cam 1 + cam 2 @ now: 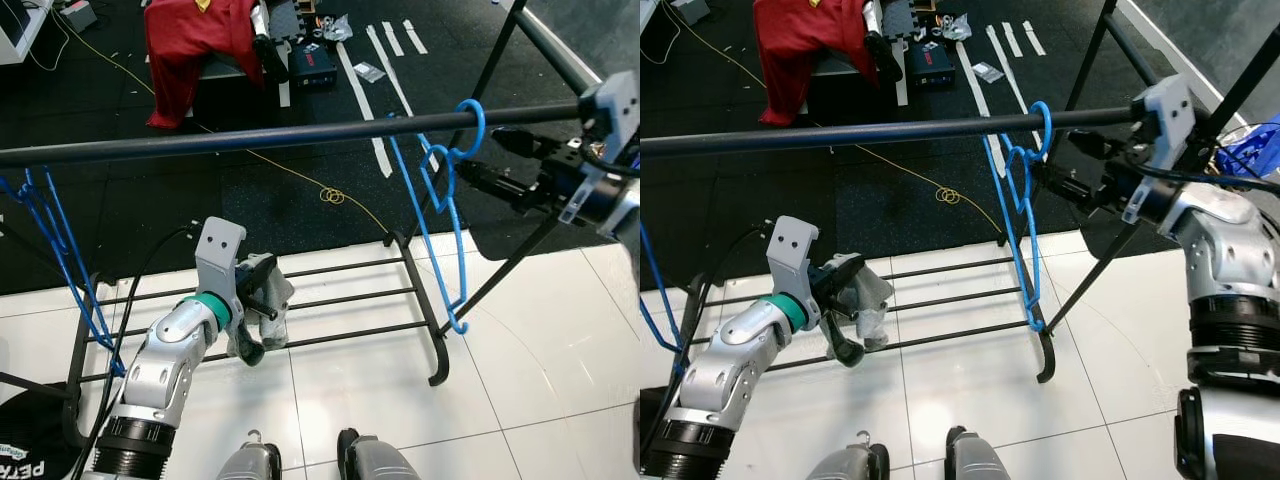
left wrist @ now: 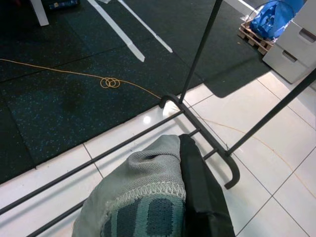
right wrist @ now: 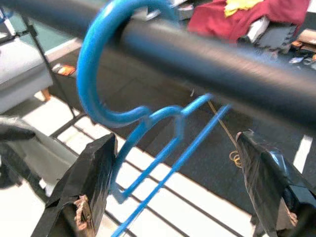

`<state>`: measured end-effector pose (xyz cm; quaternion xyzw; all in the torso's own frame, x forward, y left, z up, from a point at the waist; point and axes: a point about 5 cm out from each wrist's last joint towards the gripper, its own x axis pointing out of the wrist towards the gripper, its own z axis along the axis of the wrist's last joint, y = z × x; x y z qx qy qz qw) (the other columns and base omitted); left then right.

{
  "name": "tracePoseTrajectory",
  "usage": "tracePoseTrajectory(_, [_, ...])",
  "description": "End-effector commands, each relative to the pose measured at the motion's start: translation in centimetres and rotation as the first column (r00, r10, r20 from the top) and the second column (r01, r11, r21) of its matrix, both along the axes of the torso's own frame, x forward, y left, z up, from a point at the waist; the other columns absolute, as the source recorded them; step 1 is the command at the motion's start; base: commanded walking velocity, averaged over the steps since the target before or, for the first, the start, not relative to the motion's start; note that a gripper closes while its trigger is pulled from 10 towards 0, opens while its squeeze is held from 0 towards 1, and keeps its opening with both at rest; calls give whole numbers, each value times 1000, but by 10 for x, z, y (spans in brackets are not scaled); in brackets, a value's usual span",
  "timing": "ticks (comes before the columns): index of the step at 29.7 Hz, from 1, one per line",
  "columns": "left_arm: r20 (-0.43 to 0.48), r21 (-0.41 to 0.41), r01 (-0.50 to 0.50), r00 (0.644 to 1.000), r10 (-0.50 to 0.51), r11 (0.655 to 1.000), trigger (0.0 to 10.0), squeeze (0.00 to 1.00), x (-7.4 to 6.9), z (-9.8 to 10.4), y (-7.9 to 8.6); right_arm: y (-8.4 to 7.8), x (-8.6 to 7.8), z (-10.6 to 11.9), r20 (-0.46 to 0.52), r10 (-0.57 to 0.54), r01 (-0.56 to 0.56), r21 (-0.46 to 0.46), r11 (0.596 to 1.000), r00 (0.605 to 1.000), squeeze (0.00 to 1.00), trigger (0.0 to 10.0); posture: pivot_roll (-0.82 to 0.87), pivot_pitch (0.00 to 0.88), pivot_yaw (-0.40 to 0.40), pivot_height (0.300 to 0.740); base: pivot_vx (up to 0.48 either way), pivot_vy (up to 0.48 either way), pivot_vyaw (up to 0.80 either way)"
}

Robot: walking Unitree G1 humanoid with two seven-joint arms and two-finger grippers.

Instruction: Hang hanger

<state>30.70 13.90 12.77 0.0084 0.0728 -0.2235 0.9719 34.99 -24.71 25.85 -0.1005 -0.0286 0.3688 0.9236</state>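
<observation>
from the head views: blue hanger hooked over the black rail and dangling slantwise, right pincer just beside its neck with fingers spread, left pincer low over the rack's bottom bars, pinching a grey sock. from the left wrist: grey knit sock clamped against a black finger, tiled floor beyond. from the right wrist: hook around the rail, two fingers wide apart, clear of the hanger.
</observation>
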Motion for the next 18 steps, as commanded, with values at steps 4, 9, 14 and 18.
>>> tracePoseTrajectory(4, [-4,8,2,1000,-2,1000,10000,0,-1,-2,0,12,9,-7,-17,-12,11,-81,997,1000,0,10000,-64,118,32,740,0,0,0])
tracePoseTrajectory(9, [0,10,0,1000,0,1000,10000,0,-1,-2,1,19,13,-7,-20,-17,14,-119,993,1000,0,10000,-61,114,30,740,0,0,0])
tracePoseTrajectory(14, [3,10,-3,1000,3,1000,10000,0,-1,-2,1,23,18,-4,-14,-41,38,-160,986,999,0,10000,-62,112,29,740,0,0,0])
tracePoseTrajectory(18, [4,9,-5,1000,5,1000,10000,0,-1,-1,1,22,21,-2,-2,-62,61,-171,983,998,0,10000,-62,111,28,740,0,0,0])
